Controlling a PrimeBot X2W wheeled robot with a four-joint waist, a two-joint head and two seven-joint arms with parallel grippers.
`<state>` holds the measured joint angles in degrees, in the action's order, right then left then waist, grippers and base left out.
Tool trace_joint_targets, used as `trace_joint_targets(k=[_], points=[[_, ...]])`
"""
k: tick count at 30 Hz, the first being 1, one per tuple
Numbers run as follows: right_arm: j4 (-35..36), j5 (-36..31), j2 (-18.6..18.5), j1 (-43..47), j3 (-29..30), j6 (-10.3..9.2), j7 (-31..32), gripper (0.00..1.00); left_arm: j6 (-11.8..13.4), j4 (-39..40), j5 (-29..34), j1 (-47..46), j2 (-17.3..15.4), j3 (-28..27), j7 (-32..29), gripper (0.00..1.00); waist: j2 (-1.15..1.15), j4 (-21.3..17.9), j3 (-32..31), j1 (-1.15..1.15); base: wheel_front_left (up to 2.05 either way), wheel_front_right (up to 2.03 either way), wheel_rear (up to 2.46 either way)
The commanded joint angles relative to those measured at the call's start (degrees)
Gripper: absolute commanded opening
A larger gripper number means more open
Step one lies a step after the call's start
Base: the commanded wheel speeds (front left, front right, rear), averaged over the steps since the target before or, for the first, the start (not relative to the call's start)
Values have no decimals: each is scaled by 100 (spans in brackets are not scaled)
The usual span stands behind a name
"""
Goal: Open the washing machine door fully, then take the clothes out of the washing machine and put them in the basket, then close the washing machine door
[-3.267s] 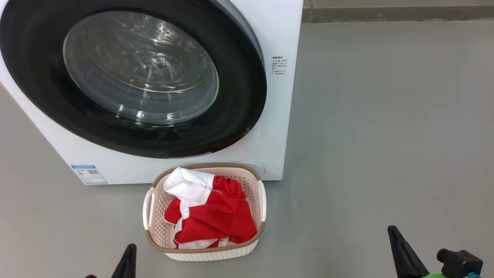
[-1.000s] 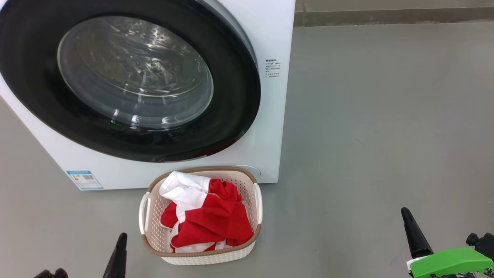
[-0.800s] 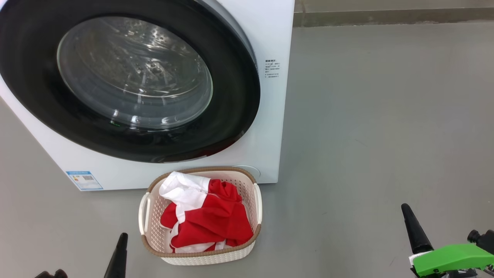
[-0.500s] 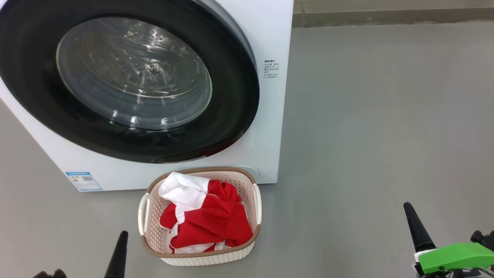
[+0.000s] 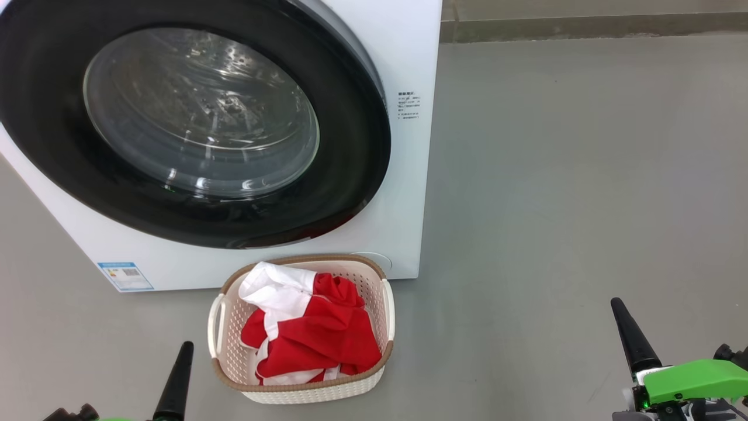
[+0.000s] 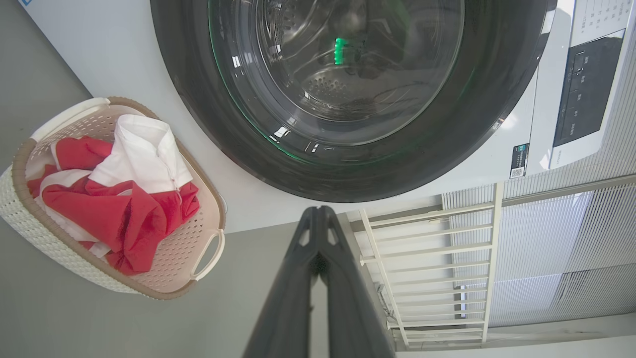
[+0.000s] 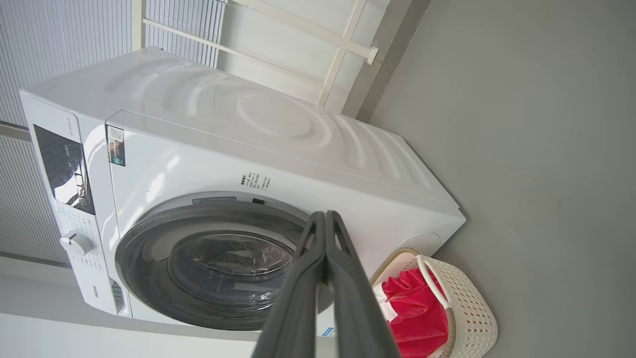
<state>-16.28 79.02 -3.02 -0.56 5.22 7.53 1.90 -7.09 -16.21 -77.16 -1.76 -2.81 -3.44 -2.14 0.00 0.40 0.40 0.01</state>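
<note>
Left gripper [image 5: 182, 354] and right gripper [image 5: 618, 310] both pinched shut, empty. Red-and-white fabric clothes [image 5: 318, 336] sit in cream perforated plastic basket [image 5: 310, 394], 6 o'clock from the closed black-rimmed glass door [image 5: 350, 146].

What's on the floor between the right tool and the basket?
Nothing. The head view shows bare grey floor between the right tool and the basket.

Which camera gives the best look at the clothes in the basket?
The head view: it looks down into the basket, showing the clothes unobstructed. The left wrist view also shows them well, but sideways. The right wrist view catches part, cut by its bottom edge.
</note>
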Motion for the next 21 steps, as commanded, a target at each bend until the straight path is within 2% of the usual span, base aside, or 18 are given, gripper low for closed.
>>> trace_joint_targets(k=[1,21], points=[[183,135,-42,-337,-37,-3,47,0,-32,168,-152,-283,-58,-182,-59,0,0,-2,-1,0,0,0,0],[221,1178,-12,-531,87,-4,389,0,-39,211,-1322,-422,-14,-294,-388,0,0,-35,-20,0,0,0,0]])
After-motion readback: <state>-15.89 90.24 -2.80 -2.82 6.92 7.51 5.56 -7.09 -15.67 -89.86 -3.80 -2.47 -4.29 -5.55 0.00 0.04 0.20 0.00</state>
